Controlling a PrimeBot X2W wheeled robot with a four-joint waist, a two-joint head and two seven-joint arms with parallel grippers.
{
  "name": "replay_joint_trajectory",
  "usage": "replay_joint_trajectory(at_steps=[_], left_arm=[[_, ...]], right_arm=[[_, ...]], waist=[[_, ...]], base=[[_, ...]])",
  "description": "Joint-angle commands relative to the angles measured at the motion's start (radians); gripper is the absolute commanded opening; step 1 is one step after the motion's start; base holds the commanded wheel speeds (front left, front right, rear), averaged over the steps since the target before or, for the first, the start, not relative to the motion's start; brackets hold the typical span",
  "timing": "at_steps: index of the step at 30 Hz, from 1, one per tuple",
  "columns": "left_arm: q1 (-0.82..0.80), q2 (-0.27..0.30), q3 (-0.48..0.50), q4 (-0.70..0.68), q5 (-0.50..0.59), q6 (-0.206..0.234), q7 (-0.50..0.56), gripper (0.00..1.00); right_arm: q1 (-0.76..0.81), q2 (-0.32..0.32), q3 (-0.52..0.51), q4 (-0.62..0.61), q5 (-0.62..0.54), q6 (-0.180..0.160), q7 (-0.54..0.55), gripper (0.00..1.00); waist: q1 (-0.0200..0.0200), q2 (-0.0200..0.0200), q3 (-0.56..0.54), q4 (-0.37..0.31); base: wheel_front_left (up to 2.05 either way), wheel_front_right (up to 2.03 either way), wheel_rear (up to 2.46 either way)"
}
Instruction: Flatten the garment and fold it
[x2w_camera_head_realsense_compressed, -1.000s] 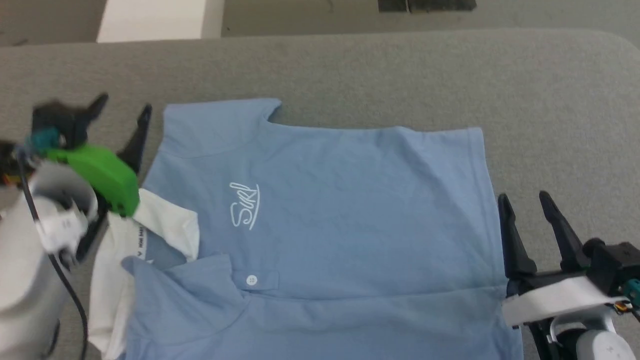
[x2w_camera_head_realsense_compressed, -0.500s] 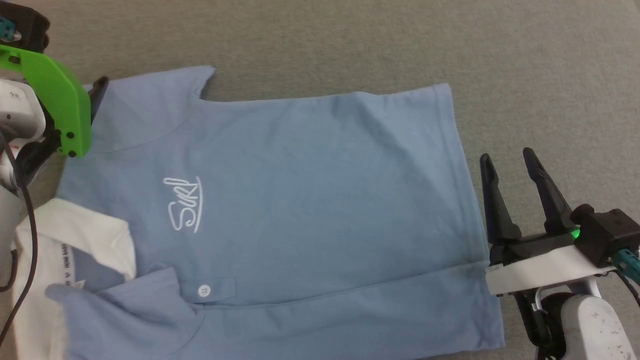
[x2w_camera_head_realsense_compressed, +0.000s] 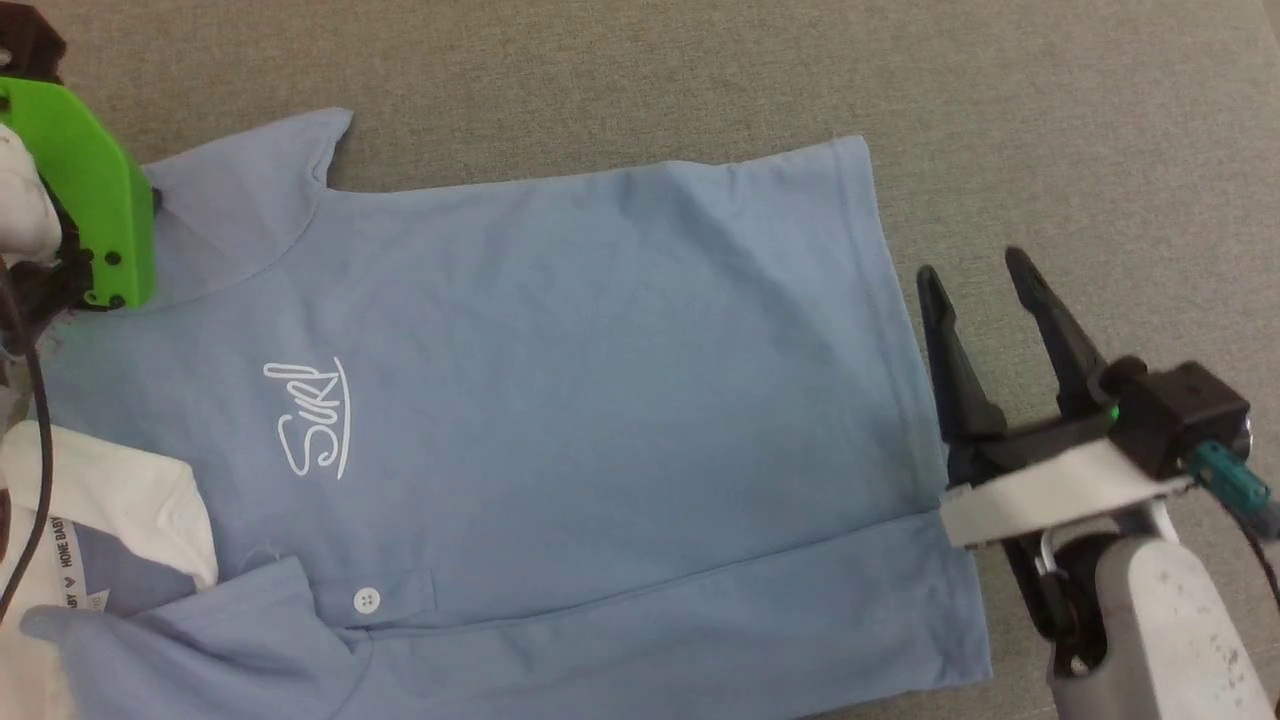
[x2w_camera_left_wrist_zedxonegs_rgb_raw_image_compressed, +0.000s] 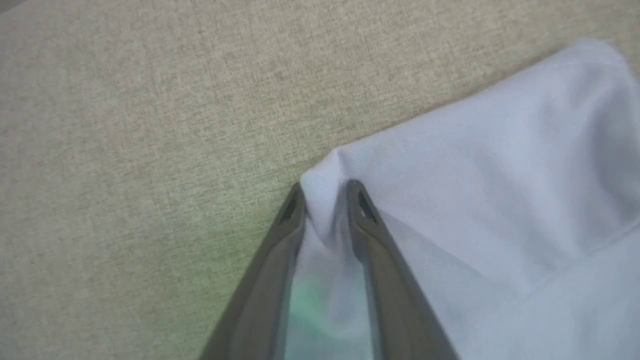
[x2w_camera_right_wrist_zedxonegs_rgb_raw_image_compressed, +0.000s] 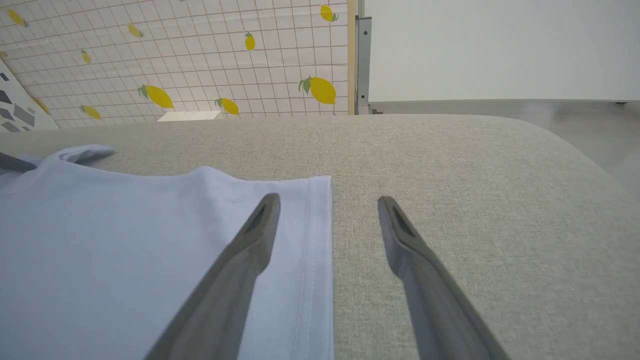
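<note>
The garment (x2w_camera_head_realsense_compressed: 580, 400), a light blue polo shirt, lies spread on the grey cloth surface with its white collar (x2w_camera_head_realsense_compressed: 110, 500) at the lower left and a small white button (x2w_camera_head_realsense_compressed: 366, 599) near it. In the left wrist view my left gripper (x2w_camera_left_wrist_zedxonegs_rgb_raw_image_compressed: 325, 192) is closing on a puckered corner of the garment's sleeve (x2w_camera_left_wrist_zedxonegs_rgb_raw_image_compressed: 500, 175). In the head view its green wrist housing (x2w_camera_head_realsense_compressed: 85, 190) covers that sleeve corner. My right gripper (x2w_camera_head_realsense_compressed: 970, 268) stands open beside the hem at the right. One finger hovers over the garment (x2w_camera_right_wrist_zedxonegs_rgb_raw_image_compressed: 125, 240) and the other over bare surface, as the right gripper (x2w_camera_right_wrist_zedxonegs_rgb_raw_image_compressed: 328, 200) straddles the hem line.
The grey padded surface (x2w_camera_head_realsense_compressed: 1050, 120) runs bare beyond the shirt at the top and right. Its rounded far edge (x2w_camera_right_wrist_zedxonegs_rgb_raw_image_compressed: 575, 145) shows in the right wrist view, with a lemon-patterned wall (x2w_camera_right_wrist_zedxonegs_rgb_raw_image_compressed: 200, 55) behind. A black cable (x2w_camera_head_realsense_compressed: 40, 450) hangs by the left arm.
The head camera has tilted, shifting the whole picture. My left gripper has reached the sleeve corner and is closing on it. The right gripper stays open by the hem.
</note>
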Motion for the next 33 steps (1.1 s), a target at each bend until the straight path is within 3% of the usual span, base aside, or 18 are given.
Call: replay_joint_trajectory(at_steps=[1,9,16,21,22,25,28,33], left_arm=[[0.036,-0.003,-0.016,0.011,-0.01,0.005,0.018,0.0],[0.032,-0.007,-0.022,-0.03,-0.023,-0.006,0.024,0.0],[0.021,-0.021,-0.036,-0.041,-0.024,-0.027,0.012,0.0],[0.011,-0.029,-0.043,-0.043,-0.024,-0.041,-0.001,0.0],[0.009,-0.03,-0.044,-0.042,-0.024,-0.044,-0.004,0.0],[0.008,-0.037,-0.045,-0.037,-0.027,-0.052,-0.02,0.0],[0.008,-0.044,-0.046,-0.033,-0.019,-0.064,-0.063,0.0],[0.024,-0.061,-0.039,-0.016,0.026,-0.08,-0.245,0.0]], right_arm=[[-0.045,-0.009,0.006,0.006,-0.014,-0.001,0.011,1.0],[-0.317,-0.074,0.057,0.164,-0.023,-0.001,0.171,1.0],[-0.525,-0.072,0.062,0.426,0.027,-0.001,0.53,1.0],[-0.608,-0.068,0.076,0.511,0.028,-0.001,0.739,0.99],[-0.618,-0.068,0.078,0.522,0.023,-0.001,0.784,0.65],[-0.639,-0.074,0.083,0.534,0.002,-0.001,0.876,0.04],[-0.65,-0.079,0.078,0.518,-0.016,-0.001,0.889,0.0],[-0.618,-0.075,0.064,0.484,-0.006,-0.001,0.763,0.0]], waist=[[-0.0001,0.0061,0.0,0.002],[-0.0001,0.0061,0.0,0.022],[-0.0001,0.0061,0.008,0.051],[-0.0001,0.0061,0.013,0.062],[-0.0001,0.0061,0.013,0.064],[-0.0001,0.0061,0.01,0.066],[-0.0001,0.0061,0.0,0.071],[-0.0001,0.0061,-0.045,0.077]], base=[[0.0,0.0,0.0],[0.0,0.0,0.0],[0.0,0.0,0.0],[0.0,0.0,0.0],[0.0,0.0,0.0],[0.0,0.0,0.0],[0.0,0.0,0.0],[0.0,0.0,0.0]])
